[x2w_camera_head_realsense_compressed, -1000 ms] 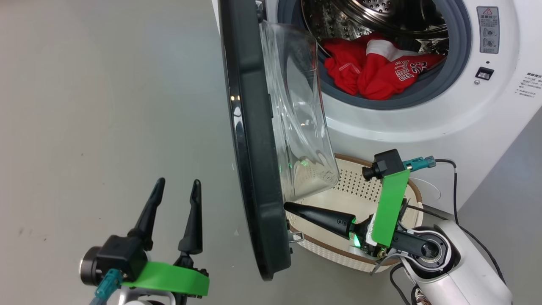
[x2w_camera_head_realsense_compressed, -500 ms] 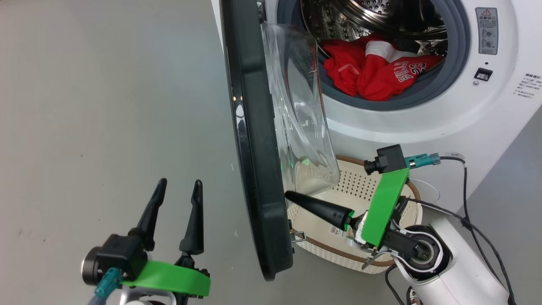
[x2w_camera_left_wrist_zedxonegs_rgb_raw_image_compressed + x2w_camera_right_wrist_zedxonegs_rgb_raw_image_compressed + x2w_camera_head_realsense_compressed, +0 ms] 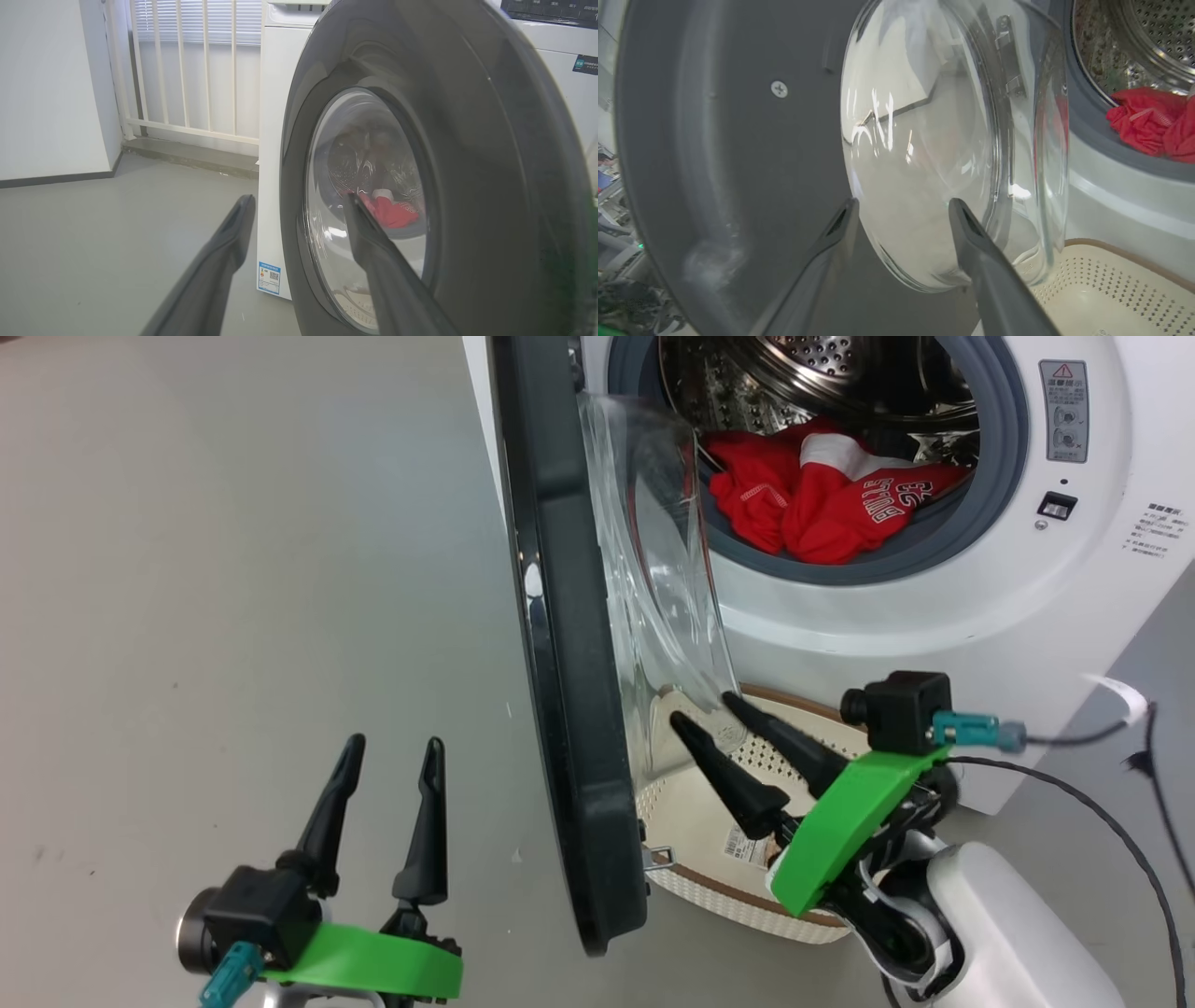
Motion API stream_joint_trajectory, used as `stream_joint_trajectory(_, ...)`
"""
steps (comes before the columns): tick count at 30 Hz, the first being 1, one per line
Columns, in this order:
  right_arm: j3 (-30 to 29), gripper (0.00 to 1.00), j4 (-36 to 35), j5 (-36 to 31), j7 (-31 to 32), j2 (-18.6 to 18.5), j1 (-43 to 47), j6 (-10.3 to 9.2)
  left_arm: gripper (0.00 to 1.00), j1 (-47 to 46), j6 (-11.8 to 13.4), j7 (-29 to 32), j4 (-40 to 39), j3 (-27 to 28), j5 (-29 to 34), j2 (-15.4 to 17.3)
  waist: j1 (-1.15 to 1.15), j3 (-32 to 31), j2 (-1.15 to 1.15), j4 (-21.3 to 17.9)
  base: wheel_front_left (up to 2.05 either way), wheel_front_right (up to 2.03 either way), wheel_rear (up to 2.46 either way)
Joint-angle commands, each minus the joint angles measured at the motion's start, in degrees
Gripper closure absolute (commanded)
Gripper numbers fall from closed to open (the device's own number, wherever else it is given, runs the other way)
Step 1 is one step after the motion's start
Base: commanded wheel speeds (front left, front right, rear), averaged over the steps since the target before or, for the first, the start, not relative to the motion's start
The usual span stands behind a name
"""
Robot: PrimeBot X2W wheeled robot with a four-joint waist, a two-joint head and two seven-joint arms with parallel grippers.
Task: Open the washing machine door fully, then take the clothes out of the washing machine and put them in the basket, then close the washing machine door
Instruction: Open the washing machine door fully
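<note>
Plain grey floor spreads out to the left of the big white front-loading washing machine. The right gripper has its two long dark fingers spread with nothing between them. Its tips are just beside the lower edge of the bulging clear glass bowl on the inner side of the large round black-rimmed door. They hang above the cream perforated plastic basket, which sits on the floor below the door. The left gripper, likewise open and empty, hovers on the door's outer side, apart from it. The bright red jersey-like clothes lie heaped at the mouth of the steel drum.

The door stands roughly square to the machine (edge-on to the head camera), so I judge that the opening step is in hand or just ending. The next move is either to nudge the door's inner face further out or to raise the right gripper to the drum, clear of the glass.
</note>
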Motion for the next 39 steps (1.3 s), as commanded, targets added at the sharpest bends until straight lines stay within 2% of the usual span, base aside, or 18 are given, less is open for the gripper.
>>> stream_joint_trajectory(1,0.0,0.00,-1.9,-6.4,-3.3,0.8,0.3,0.43,0.00,0.2,0.7,-0.7,-2.1,1.9,0.0,1.2,0.00,-0.2,0.00,-0.1,0.00,0.00,0.00)
stream_joint_trajectory(3,-0.1,0.00,-1.9,-9.1,-4.7,0.9,0.8,0.43,0.00,0.4,0.7,-0.8,-2.4,2.0,0.0,1.2,0.00,-0.2,0.00,-0.1,0.00,0.00,0.00)
stream_joint_trajectory(10,-5.4,0.00,-1.4,-27.5,-16.3,2.0,3.6,0.43,0.00,1.5,1.1,-1.5,-4.1,2.4,0.7,1.1,0.00,-0.4,0.00,-0.1,0.00,0.00,0.00)
stream_joint_trajectory(15,-9.6,0.00,-0.6,-35.8,-23.3,2.2,6.0,0.43,0.00,2.2,1.4,-1.7,-5.0,2.9,1.2,0.8,0.00,-0.1,0.00,0.0,0.00,0.00,0.00)
stream_joint_trajectory(23,-13.9,0.00,-1.0,-39.1,-28.3,2.2,9.3,0.43,0.00,2.9,1.2,-1.8,-6.8,3.9,2.4,0.4,0.00,-0.1,0.00,0.0,0.00,0.00,0.00)
stream_joint_trajectory(39,-14.8,0.00,0.1,-37.1,-29.4,2.2,13.1,0.43,0.00,3.3,0.7,-1.8,-4.6,4.3,2.2,-0.1,0.00,-0.9,0.00,-0.6,0.00,0.00,0.00)
